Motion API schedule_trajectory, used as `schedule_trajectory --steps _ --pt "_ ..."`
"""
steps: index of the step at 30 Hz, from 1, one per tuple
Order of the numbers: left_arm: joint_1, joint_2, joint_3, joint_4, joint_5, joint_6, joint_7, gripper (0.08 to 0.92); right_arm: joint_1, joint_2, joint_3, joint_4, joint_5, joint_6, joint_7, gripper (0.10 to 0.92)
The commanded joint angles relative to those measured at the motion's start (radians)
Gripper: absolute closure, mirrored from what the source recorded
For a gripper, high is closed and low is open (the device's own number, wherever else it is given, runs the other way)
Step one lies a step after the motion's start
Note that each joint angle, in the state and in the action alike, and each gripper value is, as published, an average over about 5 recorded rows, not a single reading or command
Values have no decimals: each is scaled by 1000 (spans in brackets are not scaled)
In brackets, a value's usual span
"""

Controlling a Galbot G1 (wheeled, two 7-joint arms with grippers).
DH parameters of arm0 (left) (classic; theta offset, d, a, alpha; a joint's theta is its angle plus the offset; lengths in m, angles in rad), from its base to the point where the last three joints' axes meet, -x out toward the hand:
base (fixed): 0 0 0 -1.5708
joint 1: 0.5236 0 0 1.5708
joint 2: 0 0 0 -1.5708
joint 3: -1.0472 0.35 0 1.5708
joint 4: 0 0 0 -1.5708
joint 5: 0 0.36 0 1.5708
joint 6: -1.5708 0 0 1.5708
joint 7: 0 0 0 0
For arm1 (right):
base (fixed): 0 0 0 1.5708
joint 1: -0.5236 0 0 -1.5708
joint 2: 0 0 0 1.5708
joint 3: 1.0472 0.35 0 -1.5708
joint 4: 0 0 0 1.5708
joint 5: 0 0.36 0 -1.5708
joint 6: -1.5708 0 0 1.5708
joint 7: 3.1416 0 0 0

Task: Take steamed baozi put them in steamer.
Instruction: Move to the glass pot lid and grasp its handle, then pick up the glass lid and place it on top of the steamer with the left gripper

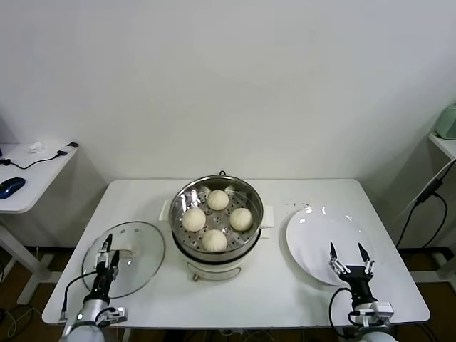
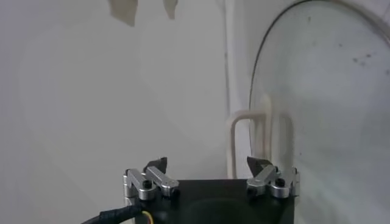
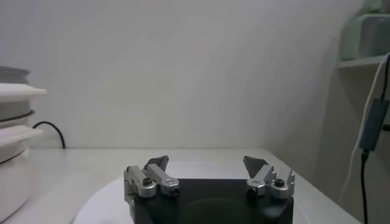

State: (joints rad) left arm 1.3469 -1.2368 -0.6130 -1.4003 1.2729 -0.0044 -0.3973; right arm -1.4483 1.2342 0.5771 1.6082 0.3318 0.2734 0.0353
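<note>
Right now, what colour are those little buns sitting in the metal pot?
Cream-white, smooth and plain. The four steamed baozi in the steamer show best in the head view.

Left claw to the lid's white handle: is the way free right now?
Probably yes. The left claw hangs open just above the glass lid, close to its white handle, and nothing sits between them.

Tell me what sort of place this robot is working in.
Probably a lab or office test room, not a kitchen: a plain white table against a bare wall holds the steamer, while a side desk carries a computer mouse and cables.
</note>
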Motion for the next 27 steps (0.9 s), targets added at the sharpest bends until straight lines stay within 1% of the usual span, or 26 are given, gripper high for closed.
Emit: schedule_trajectory --steps 1,15,22,24,27 --pt "-33 4 6 45 8 0 -1 213 7 71 39 5 -47 -20 -40 203" --pt "-32 -11 10 54 -15 0 -3 614 4 71 34 14 -59 -46 -43 203" --pt "-13 -15 -2 -7 -51 -3 9 813 2 69 40 19 -64 -48 -44 203" --pt "-4 -14 -12 -39 -70 -9 11 852 2 68 42 22 -64 -47 -43 203" --pt "20 -9 -36 -108 -99 -16 17 868 4 68 44 26 -66 -46 -42 203"
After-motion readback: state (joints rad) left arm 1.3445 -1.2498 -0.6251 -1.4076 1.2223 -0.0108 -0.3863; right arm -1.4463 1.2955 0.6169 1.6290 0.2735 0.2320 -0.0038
